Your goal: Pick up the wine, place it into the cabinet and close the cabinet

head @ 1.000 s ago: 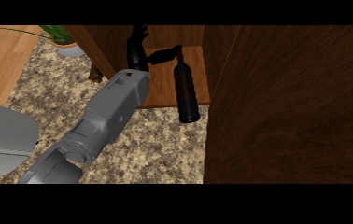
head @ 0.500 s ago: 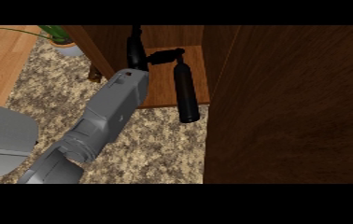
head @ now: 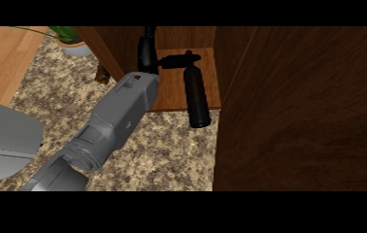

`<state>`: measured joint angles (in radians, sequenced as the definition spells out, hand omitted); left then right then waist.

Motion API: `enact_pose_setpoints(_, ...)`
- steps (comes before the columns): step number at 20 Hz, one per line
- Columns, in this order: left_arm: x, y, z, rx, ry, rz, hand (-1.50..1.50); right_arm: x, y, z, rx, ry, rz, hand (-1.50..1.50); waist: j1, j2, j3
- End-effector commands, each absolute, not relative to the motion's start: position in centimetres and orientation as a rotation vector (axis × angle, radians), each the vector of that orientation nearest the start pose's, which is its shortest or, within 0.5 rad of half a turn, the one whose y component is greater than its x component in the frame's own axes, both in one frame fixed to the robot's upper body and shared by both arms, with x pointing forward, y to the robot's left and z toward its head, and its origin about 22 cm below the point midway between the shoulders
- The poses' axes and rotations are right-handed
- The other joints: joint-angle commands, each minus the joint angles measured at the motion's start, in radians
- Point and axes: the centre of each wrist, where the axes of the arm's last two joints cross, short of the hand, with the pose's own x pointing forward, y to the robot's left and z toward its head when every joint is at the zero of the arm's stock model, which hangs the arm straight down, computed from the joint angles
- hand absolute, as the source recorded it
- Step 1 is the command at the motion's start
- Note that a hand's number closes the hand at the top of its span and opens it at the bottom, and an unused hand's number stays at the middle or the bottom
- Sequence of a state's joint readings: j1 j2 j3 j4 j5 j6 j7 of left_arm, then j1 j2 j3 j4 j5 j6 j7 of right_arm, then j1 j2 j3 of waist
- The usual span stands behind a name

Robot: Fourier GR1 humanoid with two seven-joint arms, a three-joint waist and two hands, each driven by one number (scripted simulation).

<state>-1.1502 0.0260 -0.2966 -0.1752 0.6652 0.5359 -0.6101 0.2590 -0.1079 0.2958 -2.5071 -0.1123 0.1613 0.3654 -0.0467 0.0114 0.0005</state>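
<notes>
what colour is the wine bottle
Black all over; the wine bottle shows in the head view, held over the cabinet's shelf edge.

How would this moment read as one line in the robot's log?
left hand: holding wine bottle | bottle: tilted, partly inside cabinet | door: open | right hand: unseen

Grey boxy forearm (head: 118, 118) of faceted panels running from seven o'clock toward twelve, small recessed marks near its wrist end, black hand (head: 154, 57) with slender fingers and thumb, pale grey rounded body shell (head: 16, 142) at nine o'clock
</notes>
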Motion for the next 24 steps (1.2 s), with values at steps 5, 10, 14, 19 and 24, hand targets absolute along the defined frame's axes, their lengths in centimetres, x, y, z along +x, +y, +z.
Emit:
enact_pose_setpoints(5,42.8,9.3,4.6,0.083,-1.857,0.094,-1.50,8.8,-21.4,19.2,0.375,-1.895,0.300,-1.50,0.042,-0.019,-0.001)
enact_pose_setpoints(10,42.3,8.8,4.9,0.014,-1.858,0.125,-1.50,8.6,-21.6,19.2,0.355,-1.912,0.279,-1.50,0.046,-0.020,0.000)
enact_pose_setpoints(14,40.3,8.1,3.3,-0.030,-1.882,0.104,-1.50,8.9,-21.4,19.3,0.354,-1.931,0.266,-1.50,0.070,-0.029,0.000)
enact_pose_setpoints(19,38.7,8.0,3.4,-0.048,-1.892,0.125,-1.50,7.9,-21.4,19.9,0.357,-1.907,0.299,-1.50,0.059,-0.026,0.000)
enact_pose_setpoints(24,35.3,10.0,1.5,-0.144,-1.864,0.123,-1.50,7.5,-21.4,20.2,0.352,-1.924,0.299,-1.50,0.068,-0.030,-0.001)
